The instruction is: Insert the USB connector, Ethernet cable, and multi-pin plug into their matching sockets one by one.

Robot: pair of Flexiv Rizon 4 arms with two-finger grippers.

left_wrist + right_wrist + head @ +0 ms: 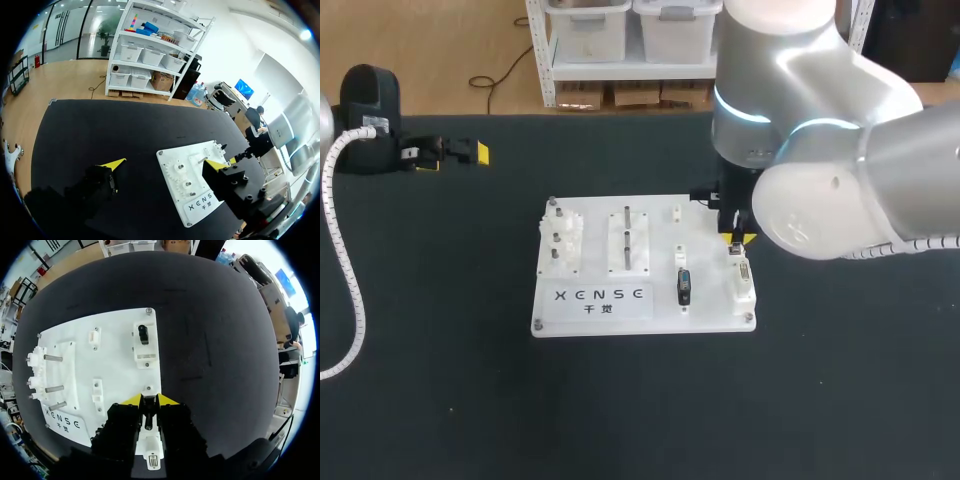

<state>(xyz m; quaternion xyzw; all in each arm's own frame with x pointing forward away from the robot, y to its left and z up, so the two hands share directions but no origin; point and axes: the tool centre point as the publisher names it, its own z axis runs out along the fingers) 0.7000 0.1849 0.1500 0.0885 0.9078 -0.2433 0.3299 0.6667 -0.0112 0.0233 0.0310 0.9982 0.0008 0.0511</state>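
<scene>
Nearest you on the table (640, 420) sat the white board (642, 318), lettered strip along its front edge. Just to the right of the strip, right of middle, the black USB plug (683, 285) stood seated in its socket. At the board's right edge was a long white socket block (743, 282).

Your right gripper (149, 401) hung right over the back end of that block, pointing down. Fingers nearly together, pinched from both sides on a small dark plug (148, 415) with a metal end. Couldn't tell which connector it was, or whether it was fully home in the block.

Further left on the board: a block with three upright posts (627, 238) and a block with pegs and gears (562, 240), both untouched.

Your left gripper (452, 157) was well away from the board, at the far left of the table. Fingers wide apart, nothing between them, slanting down above the cloth and pointing toward the board.
</scene>
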